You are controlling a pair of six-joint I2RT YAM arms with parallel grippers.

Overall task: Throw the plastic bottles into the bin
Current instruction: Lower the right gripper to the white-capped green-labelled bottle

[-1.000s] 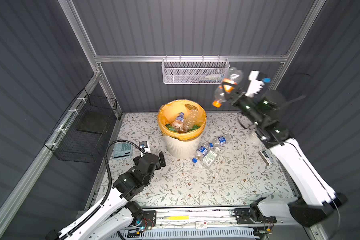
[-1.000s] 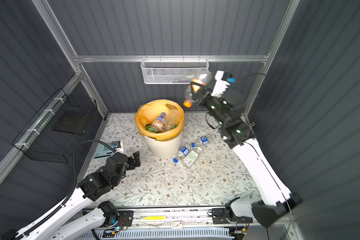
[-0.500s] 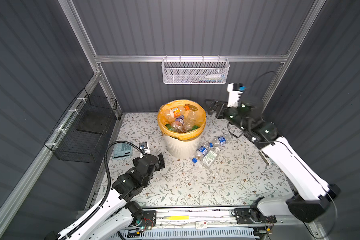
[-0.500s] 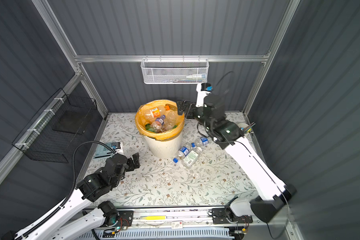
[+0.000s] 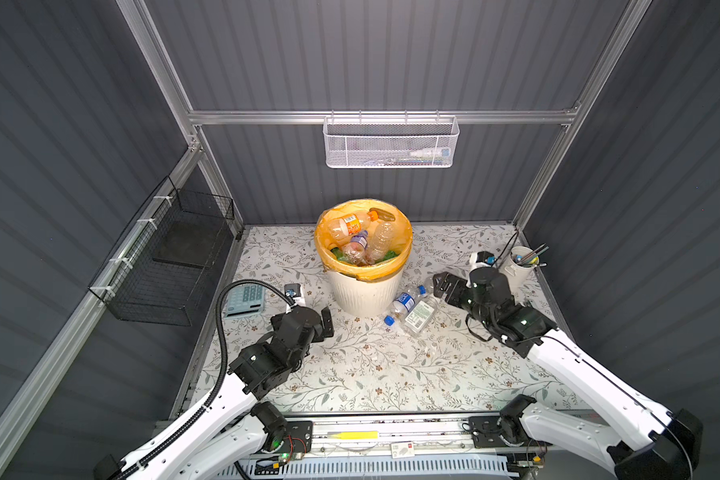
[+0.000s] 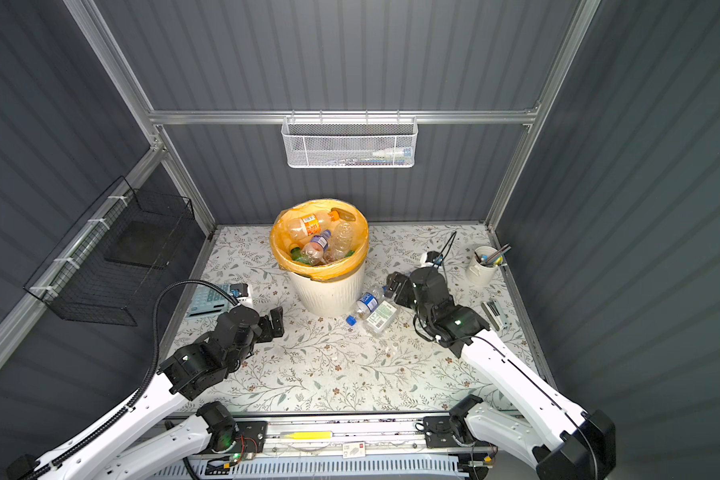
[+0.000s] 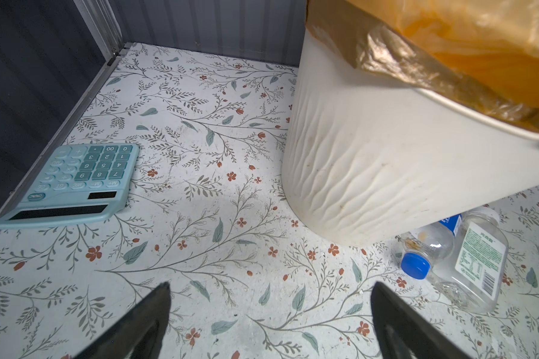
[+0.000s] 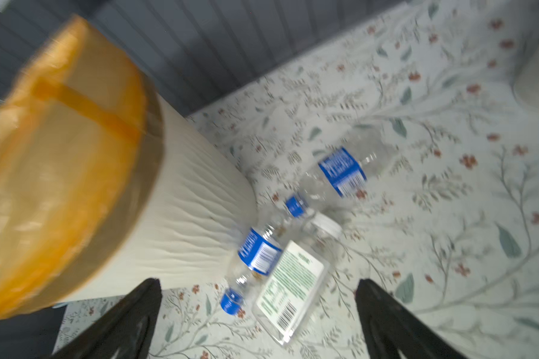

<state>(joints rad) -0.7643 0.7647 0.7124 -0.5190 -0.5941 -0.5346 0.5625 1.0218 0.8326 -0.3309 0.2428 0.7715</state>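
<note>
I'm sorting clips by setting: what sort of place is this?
Probably a robot test cell dressed as a desk corner: ribbed grey walls on an aluminium frame, plus a calculator and pen cup on a floral tabletop.

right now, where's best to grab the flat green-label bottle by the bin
Take the green-label bottle across its narrow edges near the base, coming straight down. It lies flat, label up, and a blue-label bottle lies against one edge; only toward the base, beside that bottle's thin neck, is there likely room for a finger.
</note>
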